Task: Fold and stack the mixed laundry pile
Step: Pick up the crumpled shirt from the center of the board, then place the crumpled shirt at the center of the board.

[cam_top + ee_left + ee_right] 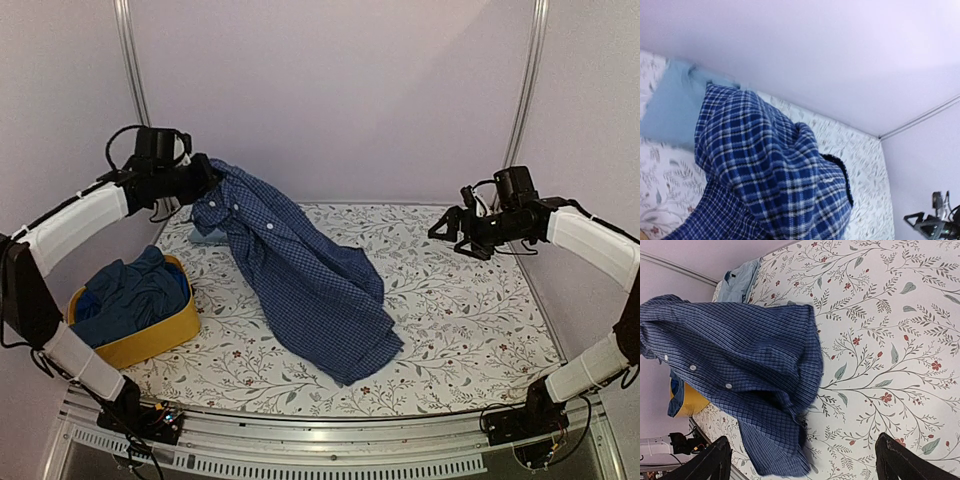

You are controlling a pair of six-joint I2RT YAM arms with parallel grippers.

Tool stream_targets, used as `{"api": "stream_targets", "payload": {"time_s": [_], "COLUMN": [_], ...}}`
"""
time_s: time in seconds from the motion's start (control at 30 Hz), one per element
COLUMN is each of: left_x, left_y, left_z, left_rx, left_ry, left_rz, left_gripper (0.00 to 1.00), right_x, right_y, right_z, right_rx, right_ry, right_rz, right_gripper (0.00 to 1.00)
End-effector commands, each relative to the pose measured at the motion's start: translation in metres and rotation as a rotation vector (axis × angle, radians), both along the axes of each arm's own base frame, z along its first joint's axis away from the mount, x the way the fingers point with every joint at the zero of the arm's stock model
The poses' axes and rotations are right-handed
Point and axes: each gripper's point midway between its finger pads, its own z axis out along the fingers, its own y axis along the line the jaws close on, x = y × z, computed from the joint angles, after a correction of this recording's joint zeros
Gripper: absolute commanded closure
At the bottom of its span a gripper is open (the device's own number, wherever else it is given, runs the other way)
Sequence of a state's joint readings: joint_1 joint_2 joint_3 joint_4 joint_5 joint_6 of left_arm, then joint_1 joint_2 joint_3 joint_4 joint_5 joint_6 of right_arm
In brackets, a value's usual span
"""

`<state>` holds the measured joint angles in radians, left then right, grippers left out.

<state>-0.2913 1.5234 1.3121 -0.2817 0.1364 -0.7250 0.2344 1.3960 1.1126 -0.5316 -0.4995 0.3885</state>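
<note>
Closest of all runs the metal rail (330,440) along the near edge of the bench (470,320). Just beyond it on the left sits the yellow basket (150,340), with dark blue clothes (135,295) heaped inside, not yet folded.

Past the basket, the checked shirt (310,280) slopes across the middle of the bench. Its lower half lies crumpled on the floral cover and its upper end is lifted toward the far left. There the left tool (208,180) is clamped on a bunch of cloth near the buttoned front.

On the far right, the right tool (445,228) hangs above the bench with its fingers (715,460) spread apart, holding nothing and well apart from the shirt.

Behind the raised shirt, a light blue T-shirt (205,237) lies flat in the far left corner.

The likely trouble is the one-sided hold. A bunched pinch can slip as more weight comes off the bench. The trailing hem could also sweep the T-shirt or snag the basket if the shirt is dragged sideways. When the right tool comes in, it may pinch two layers together and lock in a twist.
</note>
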Motion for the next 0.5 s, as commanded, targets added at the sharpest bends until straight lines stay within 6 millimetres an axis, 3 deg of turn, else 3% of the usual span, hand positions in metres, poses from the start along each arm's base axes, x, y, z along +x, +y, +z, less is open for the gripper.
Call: {"api": "stream_targets", "payload": {"time_s": [0.0, 0.03, 0.1, 0.13, 0.2, 0.3, 0.4, 0.43, 0.47], "left_x": [-0.006, -0.009, -0.018, -0.024, -0.027, -0.037, -0.054, -0.063, -0.076], "left_y": [0.034, 0.038, 0.025, 0.009, -0.039, -0.145, -0.262, -0.3, -0.335], "left_z": [0.177, 0.2, 0.243, 0.262, 0.273, 0.251, 0.186, 0.158, 0.135], "left_rx": [-0.011, -0.014, -0.028, -0.034, -0.014, 0.048, 0.139, 0.185, 0.227], "left_ry": [-0.425, -0.465, -0.58, -0.638, -0.683, -0.686, -0.607, -0.577, -0.552], "left_rz": [0.124, 0.148, 0.124, 0.084, -0.02, -0.224, -0.419, -0.487, -0.557], "left_gripper": [1.0, 1.0, 1.0, 1.0, 1.0, 1.0, 0.98, 0.87, 0.64], "right_x": [0.006, 0.006, 0.006, 0.005, 0.004, 0.004, 0.002, 0.002, 0.0], "right_y": [0.004, 0.005, 0.001, -0.002, -0.013, -0.04, -0.076, -0.089, -0.099], "right_z": [0.016, 0.019, 0.023, 0.028, 0.031, 0.039, 0.047, 0.047, 0.05], "right_rx": [0.012, 0.009, -0.002, -0.001, 0.012, 0.041, 0.08, 0.091, 0.099], "right_ry": [-0.025, -0.03, -0.044, -0.06, -0.065, -0.076, -0.085, -0.08, -0.085], "right_rz": [0.023, 0.031, 0.033, 0.031, 0.01, -0.059, -0.155, -0.194, -0.227], "right_gripper": [0.01, 0.01, 0.01, 0.01, 0.01, 0.01, 0.01, 0.01, 0.01]}}
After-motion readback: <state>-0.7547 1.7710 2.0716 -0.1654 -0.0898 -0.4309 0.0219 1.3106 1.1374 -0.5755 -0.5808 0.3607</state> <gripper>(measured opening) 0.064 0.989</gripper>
